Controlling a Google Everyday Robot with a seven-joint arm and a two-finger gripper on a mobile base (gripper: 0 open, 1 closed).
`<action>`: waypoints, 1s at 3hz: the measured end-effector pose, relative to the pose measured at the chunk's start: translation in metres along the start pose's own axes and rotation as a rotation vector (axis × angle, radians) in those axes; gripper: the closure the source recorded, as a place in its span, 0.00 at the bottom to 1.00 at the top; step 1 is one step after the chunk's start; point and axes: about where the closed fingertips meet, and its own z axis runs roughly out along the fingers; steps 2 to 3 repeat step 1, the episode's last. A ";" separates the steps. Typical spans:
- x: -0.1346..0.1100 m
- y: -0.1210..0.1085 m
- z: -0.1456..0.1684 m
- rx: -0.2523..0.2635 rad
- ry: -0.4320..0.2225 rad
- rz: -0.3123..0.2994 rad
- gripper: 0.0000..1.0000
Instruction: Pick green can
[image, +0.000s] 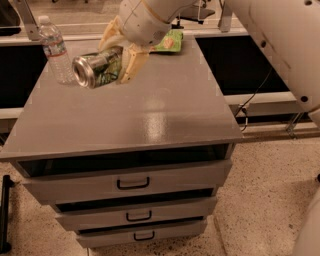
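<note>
The green can (96, 67) has a green-and-white side and a shiny silver end that faces the camera. It lies on its side in the air, well above the grey cabinet top (150, 112). My gripper (119, 56) is shut on the green can, with one tan finger (131, 62) to the right of it and the other behind its top. The white arm reaches in from the upper right.
A clear plastic water bottle (56, 49) stands at the back left of the cabinet top, just left of the can. A flat green snack bag (170, 41) lies at the back edge. Three drawers (132, 184) with black handles sit below.
</note>
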 end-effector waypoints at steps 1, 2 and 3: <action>-0.008 -0.005 -0.006 0.022 -0.034 0.005 1.00; -0.008 -0.005 -0.006 0.022 -0.034 0.005 1.00; -0.008 -0.005 -0.006 0.022 -0.034 0.005 1.00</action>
